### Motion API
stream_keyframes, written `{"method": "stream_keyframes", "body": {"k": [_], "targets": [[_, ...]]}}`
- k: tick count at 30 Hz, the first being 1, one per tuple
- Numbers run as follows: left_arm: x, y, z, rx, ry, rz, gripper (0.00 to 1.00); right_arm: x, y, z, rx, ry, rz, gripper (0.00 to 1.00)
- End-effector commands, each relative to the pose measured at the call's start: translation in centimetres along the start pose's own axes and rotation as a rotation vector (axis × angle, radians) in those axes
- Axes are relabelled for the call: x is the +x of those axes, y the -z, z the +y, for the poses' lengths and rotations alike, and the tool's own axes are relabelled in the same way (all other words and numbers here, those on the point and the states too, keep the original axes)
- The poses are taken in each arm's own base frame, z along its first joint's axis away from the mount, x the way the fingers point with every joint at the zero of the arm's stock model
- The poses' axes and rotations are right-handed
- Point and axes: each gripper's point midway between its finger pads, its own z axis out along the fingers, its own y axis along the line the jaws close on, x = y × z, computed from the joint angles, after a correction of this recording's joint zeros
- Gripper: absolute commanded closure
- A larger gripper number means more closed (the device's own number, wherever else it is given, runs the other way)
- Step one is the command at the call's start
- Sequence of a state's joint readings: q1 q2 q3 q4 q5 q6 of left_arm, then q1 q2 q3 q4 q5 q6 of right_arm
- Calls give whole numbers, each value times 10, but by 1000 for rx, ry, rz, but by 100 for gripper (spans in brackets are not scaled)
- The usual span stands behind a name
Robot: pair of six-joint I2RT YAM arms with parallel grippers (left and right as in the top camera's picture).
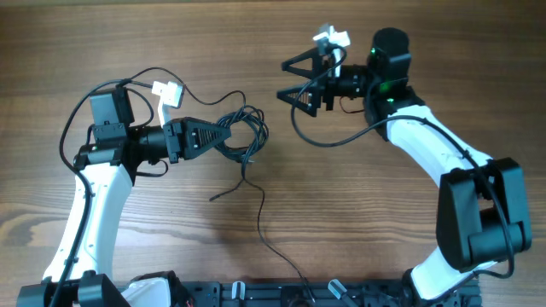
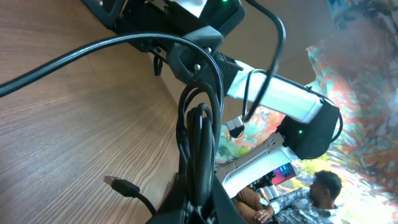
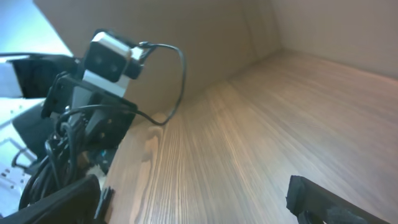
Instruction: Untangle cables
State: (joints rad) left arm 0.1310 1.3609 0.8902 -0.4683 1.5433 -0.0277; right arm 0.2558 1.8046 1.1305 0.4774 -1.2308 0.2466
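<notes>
The cables (image 1: 249, 128) are thin black cords looped in a tangle at the table's middle. My left gripper (image 1: 223, 135) points right and is shut on the tangle's left side. In the left wrist view the cords (image 2: 200, 124) rise in a bundle from between the closed jaws, and a loose plug (image 2: 121, 185) hangs in the air to the left. One cord tail (image 1: 260, 217) trails toward the front edge. My right gripper (image 1: 288, 78) hovers up and right of the tangle, open and apart from it. The arm's own cable and bare wood show between its fingers (image 3: 323, 199).
The wooden table (image 1: 171, 34) stretches around both arms. A dark rack (image 1: 281, 294) runs along the front edge. The right arm's own thicker cable (image 1: 333, 138) hangs in a loop under its wrist. A seated person (image 2: 311, 193) is beyond the table.
</notes>
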Motion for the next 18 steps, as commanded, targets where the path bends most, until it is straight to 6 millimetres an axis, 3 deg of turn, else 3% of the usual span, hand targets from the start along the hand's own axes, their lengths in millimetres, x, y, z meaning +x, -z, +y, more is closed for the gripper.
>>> {"method": "stream_keyframes", "body": {"k": [1,6,13,18], "targets": [[-2,-1,-10,14,-50,4,93,-21,-9,30,-52,138,-9,4],[-2,-1,-10,15,-49,4,93,-33,-15,34,25,216,-23,4],[-2,-1,-10,15,-49,4,93,-10,-25,35,230,325,119,2],[-2,-1,-10,15,-50,4,93,-20,-19,29,340,374,122,1]]}}
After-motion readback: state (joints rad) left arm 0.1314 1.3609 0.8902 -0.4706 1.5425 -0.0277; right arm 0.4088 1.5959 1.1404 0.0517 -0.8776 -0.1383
